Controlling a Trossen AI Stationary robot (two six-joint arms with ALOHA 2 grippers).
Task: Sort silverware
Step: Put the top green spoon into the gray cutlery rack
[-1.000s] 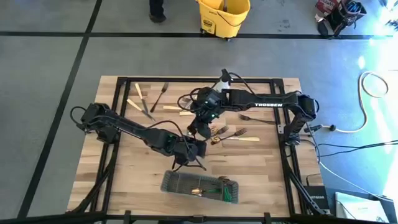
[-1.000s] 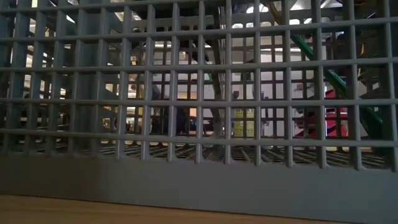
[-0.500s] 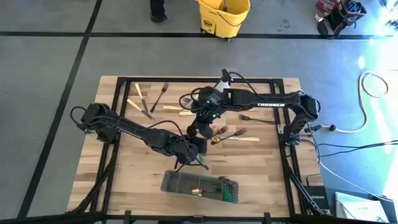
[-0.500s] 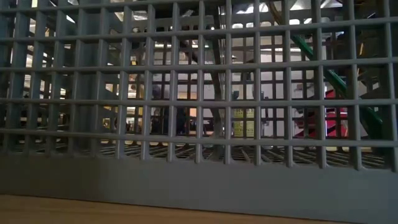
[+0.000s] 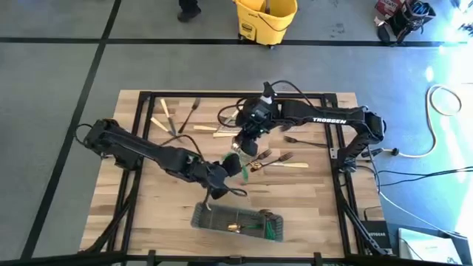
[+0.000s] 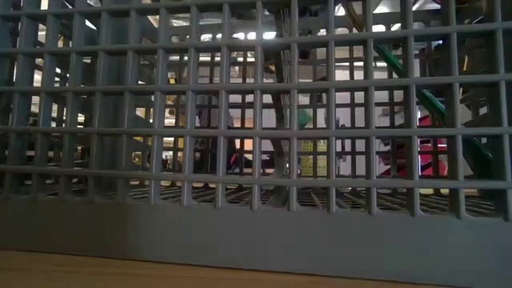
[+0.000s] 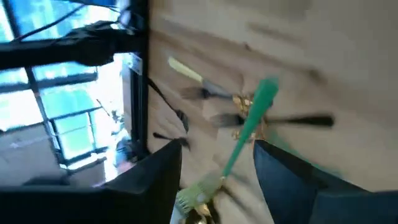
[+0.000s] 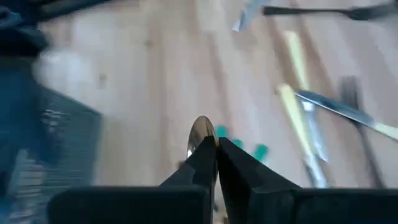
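The left gripper (image 5: 230, 171) holds a green-handled utensil (image 7: 249, 129) loosely above the counter; it could slip or swing wide. The right gripper (image 8: 215, 163) pinches a gold spoon (image 8: 200, 135) over scattered silverware (image 5: 275, 159) on the wooden counter (image 5: 310, 207). Beyond: grey floor, yellow bucket (image 5: 264, 18).

A: Arms? Two dark, jointed links; black cables loop off the left arm (image 5: 140, 151).
B: The right arm (image 5: 325, 120) bears white "TROSSEN" lettering; each end effector has two dark, wedge-shaped fingers (image 8: 239, 168).
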